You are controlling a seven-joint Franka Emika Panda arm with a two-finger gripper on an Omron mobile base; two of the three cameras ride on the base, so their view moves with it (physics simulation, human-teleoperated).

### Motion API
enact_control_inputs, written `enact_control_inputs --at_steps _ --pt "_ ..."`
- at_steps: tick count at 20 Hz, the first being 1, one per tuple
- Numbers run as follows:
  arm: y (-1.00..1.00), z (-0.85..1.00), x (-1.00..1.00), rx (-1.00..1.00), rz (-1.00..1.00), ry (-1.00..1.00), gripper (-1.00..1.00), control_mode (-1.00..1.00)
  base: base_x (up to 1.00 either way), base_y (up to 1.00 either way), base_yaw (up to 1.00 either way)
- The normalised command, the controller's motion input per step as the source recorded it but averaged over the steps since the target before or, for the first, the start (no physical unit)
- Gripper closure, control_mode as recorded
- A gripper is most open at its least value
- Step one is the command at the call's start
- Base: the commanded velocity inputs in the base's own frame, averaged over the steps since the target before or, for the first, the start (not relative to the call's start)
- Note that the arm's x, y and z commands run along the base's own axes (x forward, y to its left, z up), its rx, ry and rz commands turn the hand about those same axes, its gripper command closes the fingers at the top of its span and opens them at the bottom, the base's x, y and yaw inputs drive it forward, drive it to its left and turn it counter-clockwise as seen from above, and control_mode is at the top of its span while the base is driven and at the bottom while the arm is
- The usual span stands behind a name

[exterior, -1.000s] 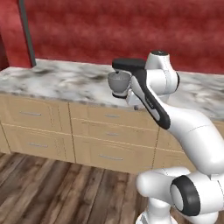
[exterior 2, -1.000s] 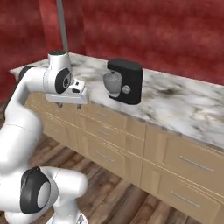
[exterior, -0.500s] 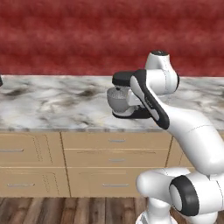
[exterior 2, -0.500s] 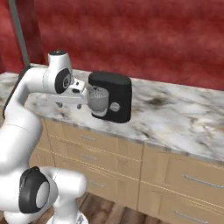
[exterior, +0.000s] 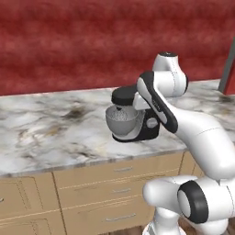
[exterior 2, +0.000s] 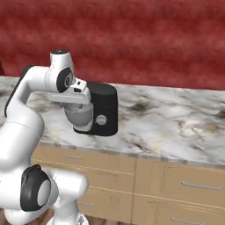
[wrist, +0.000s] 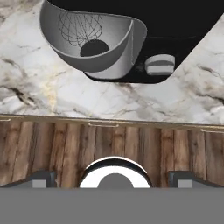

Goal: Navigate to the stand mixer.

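Wall (exterior: 69, 41) of deep red texture behind everything, running across both base views. Below it, marble countertop (exterior: 55, 133), white with grey and brown veining, spanning the width of the scene, also seen from above in the hand view (wrist: 52, 100). Under the counter, light wooden cabinets (exterior 2: 176, 184) with drawer fronts and slim metal handles. Dark wood-plank floor (wrist: 131, 148) beneath the counter edge in the hand view.

Arm (exterior: 183, 133) white with dark joints, rising from the lower right of the left base view and bent forward over the counter edge, partly in front of the mixer there.

Stand mixer (exterior 2: 99, 110) on the countertop near its front edge, directly ahead of the robot: black body and overhanging head, silver-grey bowl (exterior: 123, 121) under the head, round grey knob (exterior 2: 101, 120) on the side. From the hand view, mixer (wrist: 175, 43) at the top, bowl open toward the camera with a wire whisk (wrist: 81, 27) inside.

Gripper (wrist: 111, 179) above the floor just short of the counter, well apart from the mixer, fingertips (wrist: 41, 179) set wide apart at the bottom corners, nothing between them.
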Motion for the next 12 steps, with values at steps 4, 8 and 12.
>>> enact_control_inputs --at_steps 4,8,12 --pt "0.0 0.0 0.0 0.0 0.0 0.0 -1.0 1.0 0.31 0.68 -0.42" --pt "0.0 0.0 0.0 0.0 0.0 0.0 -1.0 1.0 0.56 0.54 -0.34" --pt "0.0 0.0 0.0 0.0 0.0 0.0 -1.0 1.0 0.53 0.15 -0.18"
